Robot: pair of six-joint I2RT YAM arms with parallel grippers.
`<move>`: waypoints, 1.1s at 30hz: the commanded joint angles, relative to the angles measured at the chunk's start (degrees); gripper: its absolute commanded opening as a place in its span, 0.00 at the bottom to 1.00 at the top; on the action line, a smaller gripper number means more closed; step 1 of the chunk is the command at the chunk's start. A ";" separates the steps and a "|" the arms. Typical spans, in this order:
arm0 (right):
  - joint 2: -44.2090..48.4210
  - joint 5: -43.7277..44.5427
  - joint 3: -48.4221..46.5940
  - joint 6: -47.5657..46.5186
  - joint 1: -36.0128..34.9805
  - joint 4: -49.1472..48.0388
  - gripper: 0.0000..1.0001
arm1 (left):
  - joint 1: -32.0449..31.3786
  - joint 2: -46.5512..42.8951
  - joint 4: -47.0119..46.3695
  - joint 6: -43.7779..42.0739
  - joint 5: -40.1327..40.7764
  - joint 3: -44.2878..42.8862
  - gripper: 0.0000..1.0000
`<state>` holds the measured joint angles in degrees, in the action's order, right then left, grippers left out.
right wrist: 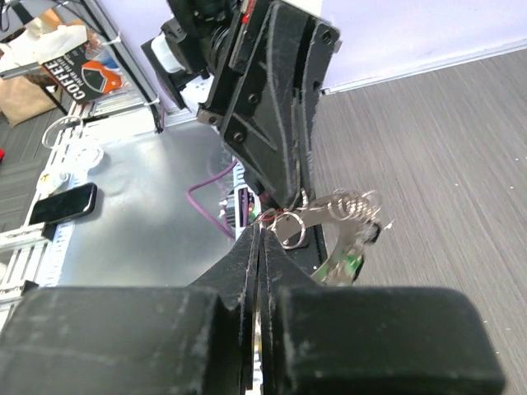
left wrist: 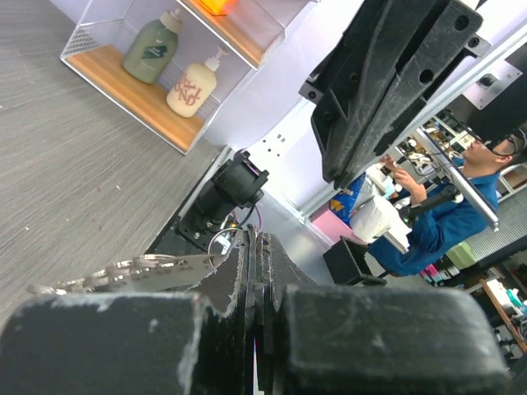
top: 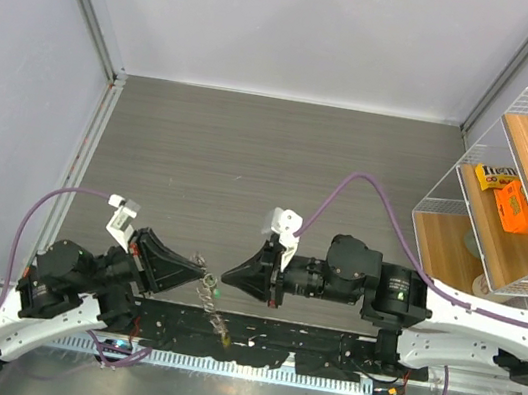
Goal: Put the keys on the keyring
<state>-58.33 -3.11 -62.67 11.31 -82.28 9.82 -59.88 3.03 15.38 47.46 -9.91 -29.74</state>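
Note:
My left gripper (top: 200, 275) and right gripper (top: 222, 280) meet tip to tip above the table's near edge, both shut. A small bunch of keys (top: 210, 288) hangs between and below the tips. In the left wrist view a silver key blade (left wrist: 156, 267) sticks out sideways from my shut left jaws, with the thin wire keyring (left wrist: 211, 243) at their tip. In the right wrist view the keyring (right wrist: 305, 232) sits against the tip of my shut right jaws. From it hang silver coiled pieces (right wrist: 351, 206) and a green-headed key (right wrist: 347, 266). How much of each the jaws pinch is hidden.
A white wire shelf (top: 469, 181) with wooden boards and orange boxes (top: 516, 207) stands at the right edge. Two bottles (left wrist: 191, 87) stand on a lower board. The black base rail (top: 319, 354) runs along the near edge, just below the hanging keys.

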 commanded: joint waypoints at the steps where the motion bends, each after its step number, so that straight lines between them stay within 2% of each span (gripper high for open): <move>1: 1.20 -3.47 2.73 -0.50 -0.95 -3.85 0.06 | 0.02 -0.57 -2.19 -1.67 1.47 -1.82 0.00; 3: 1.72 -3.31 3.69 -1.03 -1.30 -3.85 0.05 | 0.02 -0.48 -2.80 -2.20 1.30 -1.64 0.00; 5: 2.60 0.10 4.31 -1.38 -1.30 -3.15 0.13 | 0.02 -0.39 -3.42 -2.64 0.77 -1.47 0.00; 6: 3.21 1.17 4.40 -1.47 -1.30 -2.10 0.24 | 0.02 -0.30 -3.68 -2.99 0.42 -1.46 0.00; 8: 4.09 5.55 4.67 -1.64 -1.30 -0.69 0.36 | 0.02 0.13 -4.65 -4.13 -1.33 -1.47 0.00; 12: 5.85 13.29 5.02 -0.33 -1.22 3.08 0.47 | 0.11 0.22 -7.37 -8.08 -6.07 -1.12 0.00; 18: 5.59 23.58 5.98 5.90 0.45 10.81 0.56 | 0.11 -0.57 -15.02 -15.11 -12.40 1.17 0.00; 27: 6.91 27.11 13.62 14.44 5.11 14.87 0.63 | 0.11 0.22 -31.53 -24.25 -24.97 5.39 0.00; 33: 6.47 27.29 17.32 18.31 8.27 16.02 0.65 | 0.02 -1.35 -32.95 -34.53 -27.18 7.06 0.00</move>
<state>-52.86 22.02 -46.48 25.28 -75.50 26.20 -59.88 2.96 -10.17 21.80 -34.06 -23.16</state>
